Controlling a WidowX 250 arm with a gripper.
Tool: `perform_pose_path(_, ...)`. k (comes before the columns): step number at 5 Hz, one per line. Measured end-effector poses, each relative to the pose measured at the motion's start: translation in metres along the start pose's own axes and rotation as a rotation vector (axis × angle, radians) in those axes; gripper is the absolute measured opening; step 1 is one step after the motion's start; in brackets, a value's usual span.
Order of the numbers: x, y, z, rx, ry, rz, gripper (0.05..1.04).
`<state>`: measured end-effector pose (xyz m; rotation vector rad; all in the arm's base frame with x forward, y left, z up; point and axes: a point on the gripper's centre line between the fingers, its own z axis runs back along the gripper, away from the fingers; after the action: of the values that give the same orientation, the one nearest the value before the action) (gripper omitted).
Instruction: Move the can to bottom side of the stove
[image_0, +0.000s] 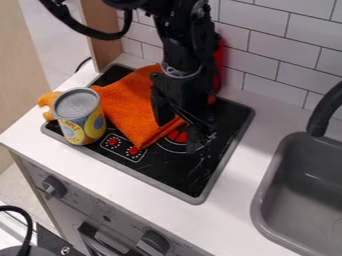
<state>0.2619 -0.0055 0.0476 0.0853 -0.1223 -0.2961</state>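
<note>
Plainly upright can (83, 122), grey-topped, yellow-labelled

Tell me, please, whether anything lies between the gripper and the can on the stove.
Yes, the orange cloth is spread over the stove between the gripper and the can. It looks fairly low, so passing above it would probably work.

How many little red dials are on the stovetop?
2: one red dial beside the can, another red dial at the near tip of the orange cloth. They may hide more.
</note>
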Motion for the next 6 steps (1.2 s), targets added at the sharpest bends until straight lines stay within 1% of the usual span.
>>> perform_pose_path(1, -0.003, -0.003, -0.004, -0.011, 0.017, 0.002, 0.998)
perform_pose_path(2, -0.010, 0.025, -0.005, -0.041, 0.012, 0.139, 0.998)
perform_pose_path(3, -0.013, 0.059, -0.007, -0.005, -0.052, 0.233, 0.998)
perform_pose_path(4, -0.014, 0.081, -0.005, 0.021, -0.097, 0.292, 0.998)
perform_pose_path(5, -0.014, 0.120, 0.008, 0.067, -0.147, 0.411, 0.998)
perform_pose_path(6, -0.007, 0.152, 0.020, 0.072, -0.197, 0.448, 0.998)
